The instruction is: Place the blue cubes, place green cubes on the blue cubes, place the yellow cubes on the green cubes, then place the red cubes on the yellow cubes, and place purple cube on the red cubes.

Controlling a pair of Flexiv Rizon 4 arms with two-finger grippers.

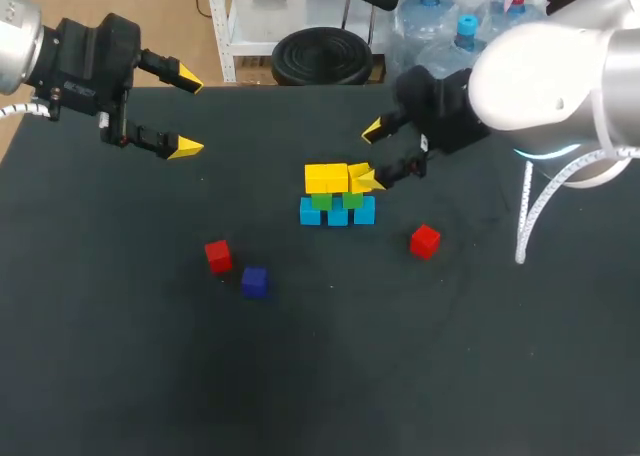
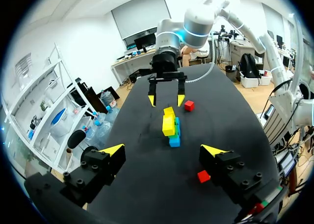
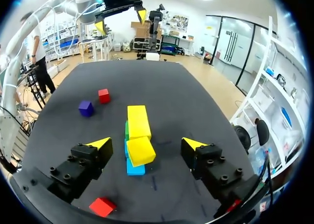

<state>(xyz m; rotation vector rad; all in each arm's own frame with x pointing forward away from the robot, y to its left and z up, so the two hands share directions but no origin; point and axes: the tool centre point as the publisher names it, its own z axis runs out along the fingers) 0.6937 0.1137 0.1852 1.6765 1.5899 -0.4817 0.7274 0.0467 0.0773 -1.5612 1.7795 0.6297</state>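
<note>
A stack stands mid-table: blue cubes [image 1: 337,214] at the bottom, green cubes [image 1: 334,201] on them, three yellow cubes [image 1: 326,177] on top. My right gripper [image 1: 370,156] hangs open over the stack's right end. The nearest yellow cube [image 3: 141,151] lies between its fingers, slightly turned, with a gap on each side. One red cube [image 1: 218,256] and the purple cube [image 1: 254,282] lie front left of the stack. A second red cube [image 1: 425,241] lies to its right. My left gripper [image 1: 190,114] is open and empty, raised at the far left.
The black table [image 1: 320,376] has bare room along its front and left. The far edge of the table runs just behind the two arms.
</note>
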